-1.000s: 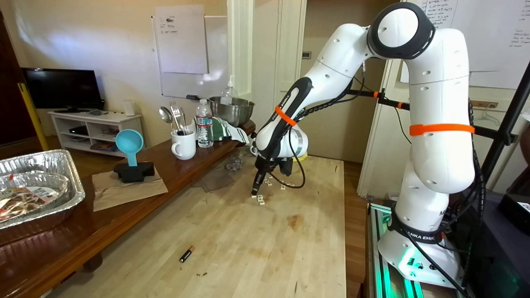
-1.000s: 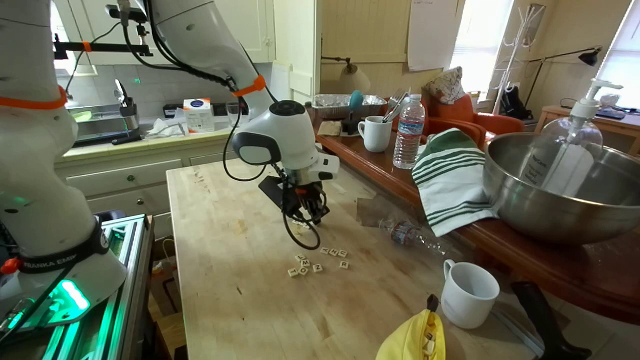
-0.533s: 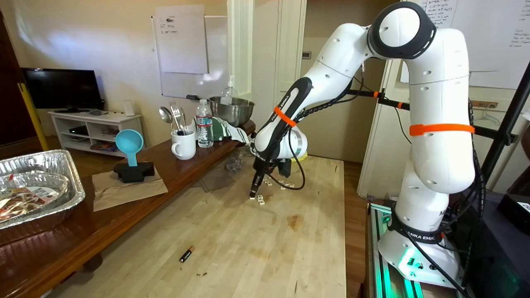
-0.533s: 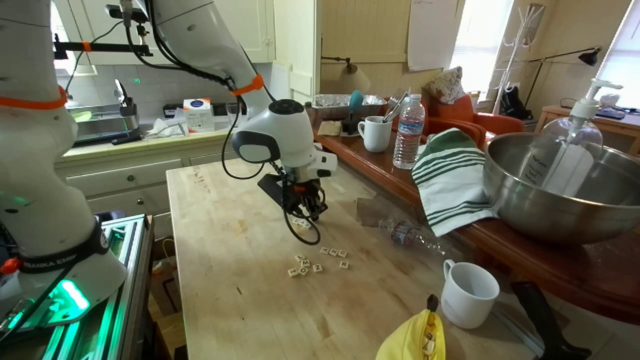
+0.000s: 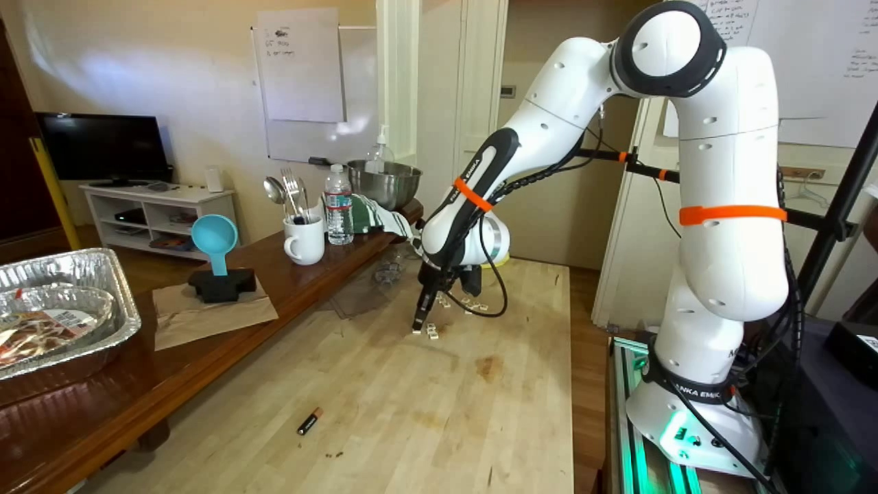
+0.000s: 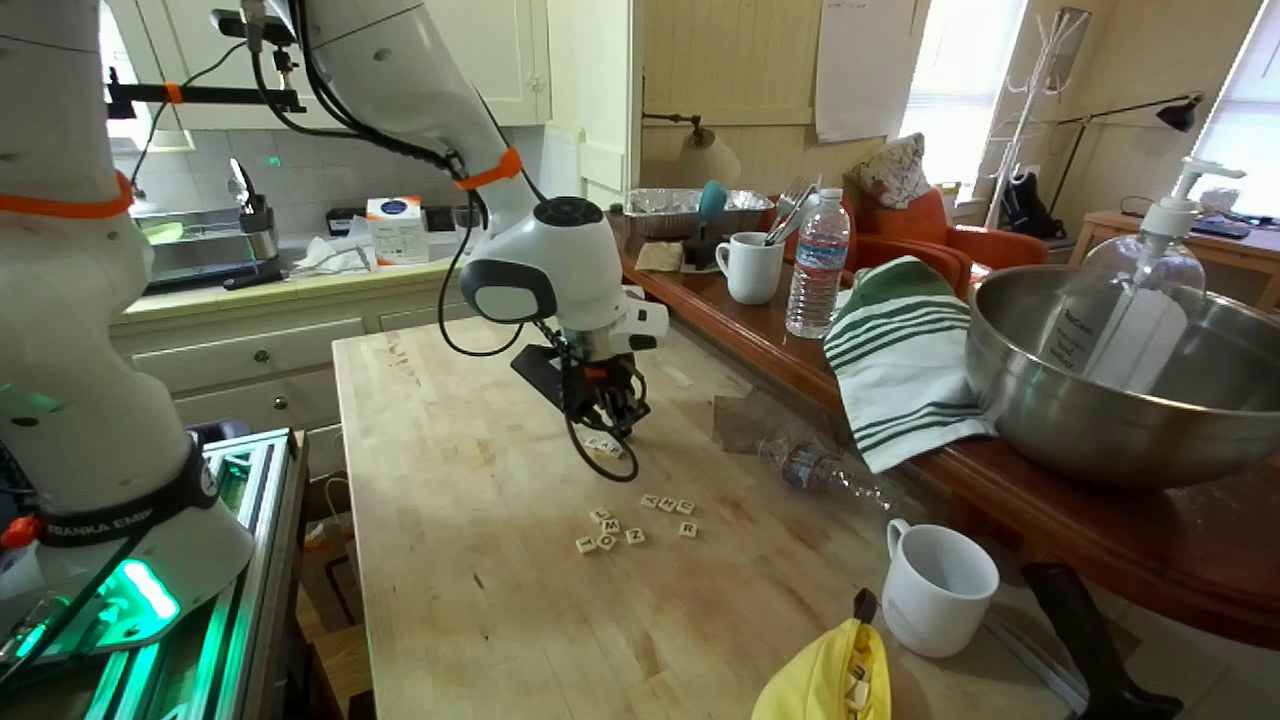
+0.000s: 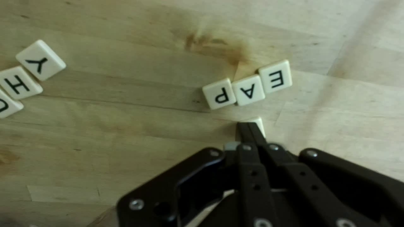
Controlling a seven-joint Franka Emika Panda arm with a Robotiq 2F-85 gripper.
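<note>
My gripper (image 7: 247,123) has its two black fingers pressed together, with their tips over a white letter tile (image 7: 259,124). The fingers hide most of that tile and its letter; the tips appear to touch its top. Just beyond it lie tiles P (image 7: 219,94), A (image 7: 248,90) and E (image 7: 275,76), side by side in a slightly stepped row. Tiles Y (image 7: 41,60) and H (image 7: 19,82) lie at the left with a cut-off third. In the exterior views the gripper (image 5: 417,326) points down at the wooden table (image 6: 480,620), and the covered tile (image 5: 416,332) peeks out under the tips.
Several more letter tiles (image 6: 607,541) lie on the table. A battery (image 5: 309,421), a yellow pouch (image 6: 825,670), a white mug (image 6: 940,590) and a clear bottle on its side (image 6: 815,470) are there too. A raised dark ledge (image 5: 357,257) carries a steel bowl (image 6: 1120,430) and a water bottle (image 6: 818,265).
My shut gripper has moved slightly across the table, away from the lettered tiles near the pouch. The tile under its tips has slid along with it, beside the P-A-E row.
</note>
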